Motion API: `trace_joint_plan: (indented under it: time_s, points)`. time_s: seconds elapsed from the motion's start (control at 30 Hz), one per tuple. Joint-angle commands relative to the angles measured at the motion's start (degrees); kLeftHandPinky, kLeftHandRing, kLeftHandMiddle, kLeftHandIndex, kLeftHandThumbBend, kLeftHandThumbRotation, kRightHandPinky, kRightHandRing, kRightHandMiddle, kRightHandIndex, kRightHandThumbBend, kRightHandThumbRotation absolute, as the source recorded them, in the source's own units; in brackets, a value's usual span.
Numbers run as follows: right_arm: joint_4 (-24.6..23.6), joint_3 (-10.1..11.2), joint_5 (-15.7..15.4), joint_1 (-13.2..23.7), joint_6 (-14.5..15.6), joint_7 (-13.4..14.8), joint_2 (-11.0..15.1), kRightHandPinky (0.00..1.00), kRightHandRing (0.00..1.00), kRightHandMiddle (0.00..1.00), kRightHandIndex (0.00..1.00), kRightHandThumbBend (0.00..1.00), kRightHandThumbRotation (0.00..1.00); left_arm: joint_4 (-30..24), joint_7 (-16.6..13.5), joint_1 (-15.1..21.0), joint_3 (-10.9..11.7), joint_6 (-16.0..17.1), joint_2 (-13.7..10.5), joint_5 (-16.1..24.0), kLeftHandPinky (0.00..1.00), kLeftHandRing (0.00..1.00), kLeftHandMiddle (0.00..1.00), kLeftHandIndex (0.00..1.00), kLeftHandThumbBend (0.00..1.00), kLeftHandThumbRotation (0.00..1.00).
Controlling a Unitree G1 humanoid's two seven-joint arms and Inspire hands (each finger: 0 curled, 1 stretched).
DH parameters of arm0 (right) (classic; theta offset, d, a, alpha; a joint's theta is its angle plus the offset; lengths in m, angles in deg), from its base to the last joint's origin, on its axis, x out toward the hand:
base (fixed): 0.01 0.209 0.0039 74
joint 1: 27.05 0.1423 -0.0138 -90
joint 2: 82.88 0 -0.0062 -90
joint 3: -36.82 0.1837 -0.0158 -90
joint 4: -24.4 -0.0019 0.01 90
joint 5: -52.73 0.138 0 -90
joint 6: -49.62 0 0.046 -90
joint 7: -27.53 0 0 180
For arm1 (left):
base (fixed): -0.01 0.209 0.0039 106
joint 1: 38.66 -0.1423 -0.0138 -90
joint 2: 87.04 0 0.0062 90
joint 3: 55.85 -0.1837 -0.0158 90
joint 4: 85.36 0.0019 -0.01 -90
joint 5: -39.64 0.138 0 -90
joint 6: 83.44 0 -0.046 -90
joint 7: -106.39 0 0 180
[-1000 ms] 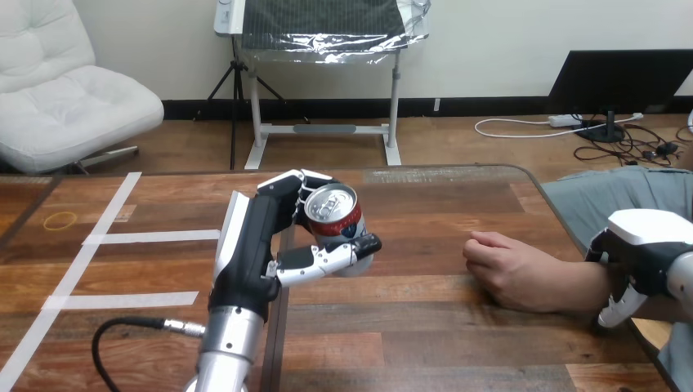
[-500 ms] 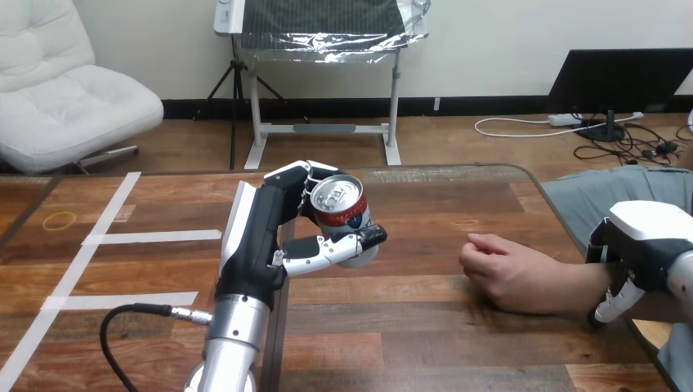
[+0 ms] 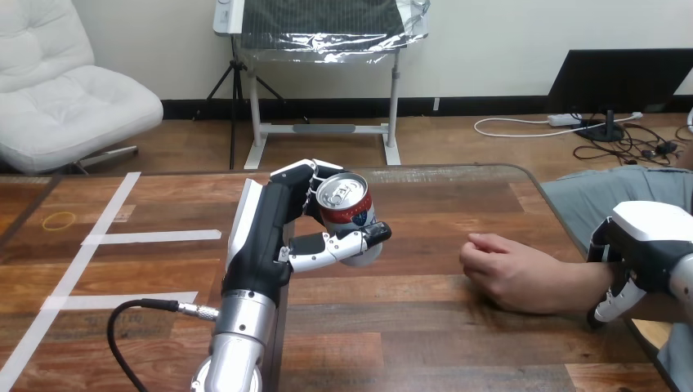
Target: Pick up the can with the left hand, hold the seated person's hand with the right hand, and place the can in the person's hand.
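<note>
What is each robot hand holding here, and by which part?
Left hand grips the can round its side wall. Right hand lies over the person's wrist; a grip cannot be told.

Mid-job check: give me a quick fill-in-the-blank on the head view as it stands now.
1. The left hand is curled round the ___.
2. The person's hand rests on the ___.
3. The right hand is at the view's ___ edge, by the person's forearm.
Missing: can; table; right.
</note>
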Motion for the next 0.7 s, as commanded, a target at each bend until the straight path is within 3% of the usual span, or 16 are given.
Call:
trace_joint_plan:
  time_s: [0.0,0.67]
  points:
    - [-2.55,2.14,0.29,1.48,0.62,0.91,0.65,0.35,0.44,0.5,0.5,0.78,0.0,-0.44,-0.46,4.85,-0.19,-0.39,0.5,-0.1,0.43,0.43,0.46,0.52,0.6,0.0]
    - [-2.89,1.88,0.52,0.92,1.52,-0.12,0.9,0.34,0.42,0.48,0.5,0.79,0.0,-0.58,-0.06,5.52,-0.6,-2.13,0.87,-0.21,0.43,0.43,0.45,0.52,0.6,0.0]
